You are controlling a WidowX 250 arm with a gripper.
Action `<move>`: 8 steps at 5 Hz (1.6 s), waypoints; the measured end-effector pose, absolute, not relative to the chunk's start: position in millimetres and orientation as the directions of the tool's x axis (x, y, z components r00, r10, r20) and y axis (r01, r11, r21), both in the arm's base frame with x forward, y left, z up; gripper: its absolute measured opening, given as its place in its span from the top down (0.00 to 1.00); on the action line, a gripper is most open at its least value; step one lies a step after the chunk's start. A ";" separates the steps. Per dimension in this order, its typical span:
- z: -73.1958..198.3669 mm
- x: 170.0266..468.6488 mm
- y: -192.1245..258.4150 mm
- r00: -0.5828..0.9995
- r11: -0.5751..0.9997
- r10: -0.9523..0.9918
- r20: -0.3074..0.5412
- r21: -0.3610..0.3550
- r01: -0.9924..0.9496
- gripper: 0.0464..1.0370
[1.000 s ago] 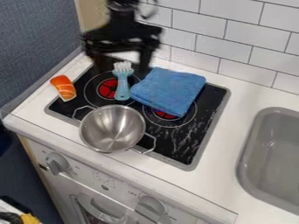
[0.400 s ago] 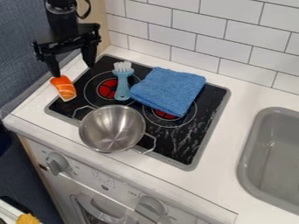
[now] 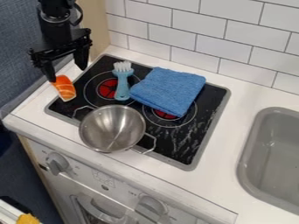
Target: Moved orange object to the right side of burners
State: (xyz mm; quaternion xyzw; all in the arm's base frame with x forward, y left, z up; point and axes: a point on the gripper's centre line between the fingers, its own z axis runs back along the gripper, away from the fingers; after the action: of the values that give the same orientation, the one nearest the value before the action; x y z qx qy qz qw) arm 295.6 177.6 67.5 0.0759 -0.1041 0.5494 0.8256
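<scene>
One open pincer (image 3: 65, 73) hangs by the orange toy (image 3: 64, 89). Getting hold of it seems the job now: next, line up, go down and squeeze.

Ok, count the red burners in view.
2. One red burner is partly covered by the brush; the other shows at the edge of the towel. The pot may hide more.

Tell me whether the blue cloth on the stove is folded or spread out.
Folded: the blue cloth lies as a compact, thick pad with layered edges, partly covering a burner.
</scene>
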 end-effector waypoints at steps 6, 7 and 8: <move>27.2 293.1 203.9 0.389 0.385 0.902 0.187 0.056 -0.921 0.04; 21.0 291.1 204.4 0.385 0.376 0.904 0.187 0.080 -0.923 0.09; 20.4 293.5 204.5 0.380 0.375 0.904 0.195 0.064 -0.925 0.38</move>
State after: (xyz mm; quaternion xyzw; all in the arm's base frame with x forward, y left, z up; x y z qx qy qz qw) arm 293.5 204.5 20.4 0.0812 -0.0636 0.5532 0.8266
